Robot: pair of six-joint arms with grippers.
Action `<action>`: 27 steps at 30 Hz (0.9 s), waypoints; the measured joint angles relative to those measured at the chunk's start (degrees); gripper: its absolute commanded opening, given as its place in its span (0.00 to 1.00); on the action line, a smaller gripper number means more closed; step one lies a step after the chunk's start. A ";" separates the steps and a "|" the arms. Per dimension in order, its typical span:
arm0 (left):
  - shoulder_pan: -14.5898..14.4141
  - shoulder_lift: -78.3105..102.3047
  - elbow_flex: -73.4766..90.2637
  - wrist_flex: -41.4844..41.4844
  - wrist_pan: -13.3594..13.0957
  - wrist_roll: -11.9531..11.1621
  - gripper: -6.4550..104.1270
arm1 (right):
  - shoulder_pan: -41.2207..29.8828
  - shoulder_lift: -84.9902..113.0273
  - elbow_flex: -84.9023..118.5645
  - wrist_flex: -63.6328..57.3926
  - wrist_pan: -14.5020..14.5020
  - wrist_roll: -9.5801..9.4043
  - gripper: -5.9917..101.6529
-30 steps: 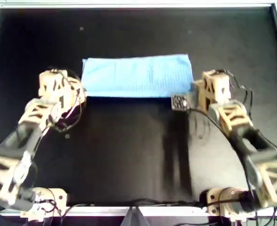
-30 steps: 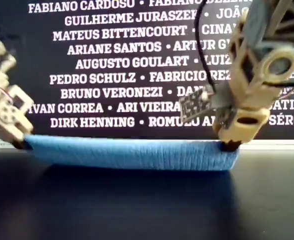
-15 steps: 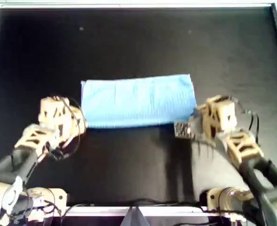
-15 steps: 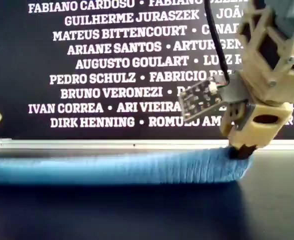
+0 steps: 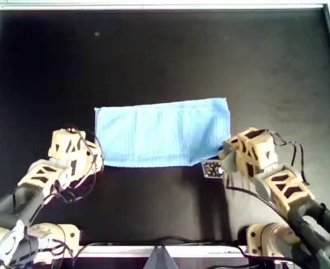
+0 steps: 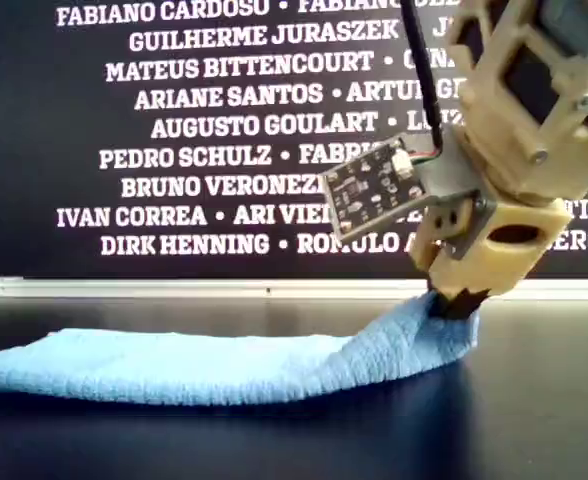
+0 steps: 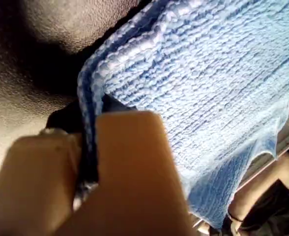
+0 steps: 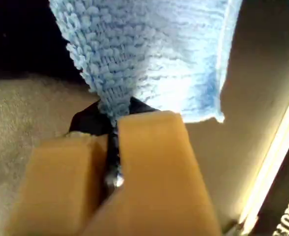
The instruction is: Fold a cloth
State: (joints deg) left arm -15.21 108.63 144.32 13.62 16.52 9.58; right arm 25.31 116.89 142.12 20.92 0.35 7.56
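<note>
the cloth (image 5: pixel 162 133) lies as a light blue folded band across the middle of the black table (image 5: pixel 165 50) in the overhead view, its long sides running from 9 o'clock to 3 o'clock. the left gripper (image 5: pixel 96 161) sits at the band's 8 o'clock corner in that view, and the left wrist view shows its tan fingers (image 7: pixel 130 162) pressed together on the layered edge of the cloth (image 7: pixel 208 93). the right gripper (image 5: pixel 224 152) is at the band's 4 o'clock corner in the overhead view; in the right wrist view its fingers (image 8: pixel 152 162) pinch a bunched corner of the cloth (image 8: pixel 149 54).

in the exterior view the cloth (image 6: pixel 204 365) rests flat on the table (image 6: pixel 534 420) over most of its length and climbs toward 3 o'clock, where the right gripper (image 6: pixel 456 303) holds that end raised just off the surface. a small dark circuit board (image 6: pixel 372 188) juts from that gripper toward 9 o'clock. behind stands a black wall with white names (image 6: pixel 194 120).
</note>
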 measured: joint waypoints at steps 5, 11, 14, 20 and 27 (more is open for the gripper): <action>0.00 0.00 0.00 0.00 -0.53 0.00 0.39 | 0.35 0.09 0.00 0.00 0.00 0.00 0.40; -0.09 1.49 0.09 0.00 -0.26 0.97 0.58 | 0.00 0.09 0.00 0.00 0.00 0.00 0.44; -0.09 7.12 0.62 0.00 -0.35 0.79 0.60 | 0.09 0.09 0.00 0.00 0.09 0.18 0.44; -0.09 25.84 7.29 0.09 -0.62 0.62 0.60 | 0.00 0.62 3.69 0.00 0.09 -0.09 0.44; -0.09 45.88 21.45 0.09 -0.62 1.05 0.60 | -4.04 1.23 7.65 0.00 0.26 0.00 0.44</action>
State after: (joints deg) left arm -15.29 154.51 165.76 13.71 15.91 10.63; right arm 21.27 118.12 149.77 20.92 0.62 7.56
